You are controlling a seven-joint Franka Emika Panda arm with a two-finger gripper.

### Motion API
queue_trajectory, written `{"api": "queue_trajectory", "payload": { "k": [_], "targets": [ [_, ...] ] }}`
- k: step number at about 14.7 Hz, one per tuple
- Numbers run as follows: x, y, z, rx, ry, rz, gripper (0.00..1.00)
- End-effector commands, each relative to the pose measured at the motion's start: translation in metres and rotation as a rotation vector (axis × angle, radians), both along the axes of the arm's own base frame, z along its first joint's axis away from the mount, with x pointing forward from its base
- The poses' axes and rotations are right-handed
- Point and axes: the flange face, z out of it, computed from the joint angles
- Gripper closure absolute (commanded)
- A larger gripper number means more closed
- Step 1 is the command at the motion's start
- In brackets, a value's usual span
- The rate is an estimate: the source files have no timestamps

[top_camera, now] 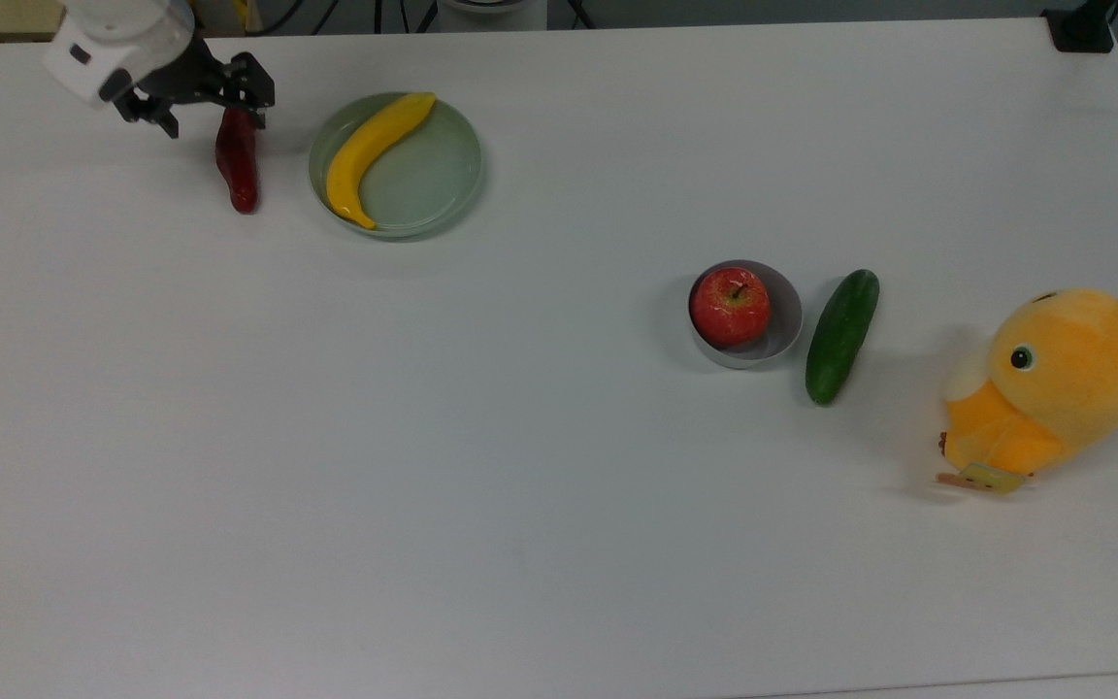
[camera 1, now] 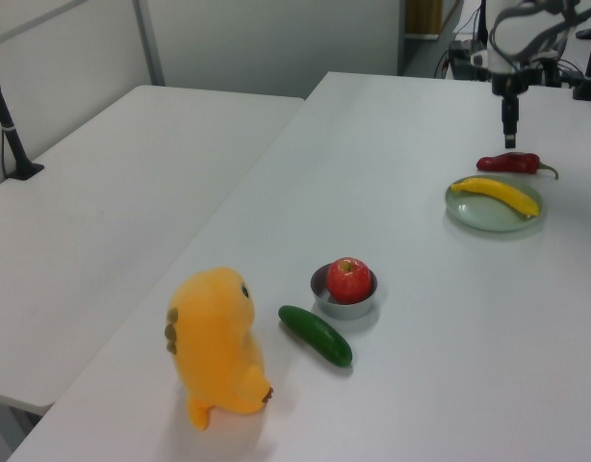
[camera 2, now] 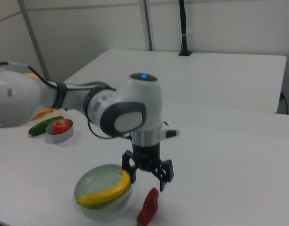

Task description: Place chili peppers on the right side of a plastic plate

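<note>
We see the gripper [camera 2: 146, 176] hanging above the table [top_camera: 520, 485], jaws spread apart w/ nothing between them. The chili [top_camera: 237, 165] lies flat on the table just below the jaws, clear of them; in the left view the gripper [camera 1: 509, 130] sits well above the chili [camera 1: 508, 163].

The plate [top_camera: 423, 184] is beside the jaws, on the top view's right of them, close to the chili but not touching it. So the chili rests off the plate, on the top view's left of it; in the right view the chili [camera 2: 148, 206] is on the plate's [camera 2: 95, 181] right. A banana [top_camera: 370, 150] lies in the plate.

Well apart from the jaws, toward the top view's right: a bowl [top_camera: 782, 325] w/ an apple [top_camera: 731, 306] in it, a cucumber [top_camera: 841, 336] just beside the bowl, and a plush toy [top_camera: 1054, 388] farther out.
</note>
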Motion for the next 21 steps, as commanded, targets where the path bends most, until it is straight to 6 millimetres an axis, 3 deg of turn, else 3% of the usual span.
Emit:
{"api": "queue_trajectory", "payload": {
  "k": [1,4,7,11,14,17,20,21],
  "targets": [
    [0.020,0.030,0.088,0.001,-0.076,-0.171,0.00],
    [0.038,0.073,0.183,0.055,-0.082,-0.381,0.00],
    [0.038,0.117,0.222,0.084,-0.046,-0.435,0.00],
    [0.035,0.202,0.244,0.062,-0.042,-0.429,0.00],
    [0.032,0.246,0.242,0.055,-0.050,-0.350,0.00],
    [0.033,0.273,0.241,0.044,-0.076,-0.273,0.00],
    [0.040,0.275,0.243,0.049,-0.177,-0.167,0.00],
    [0.049,0.268,0.246,0.041,-0.252,-0.162,0.00]
  ]
}}
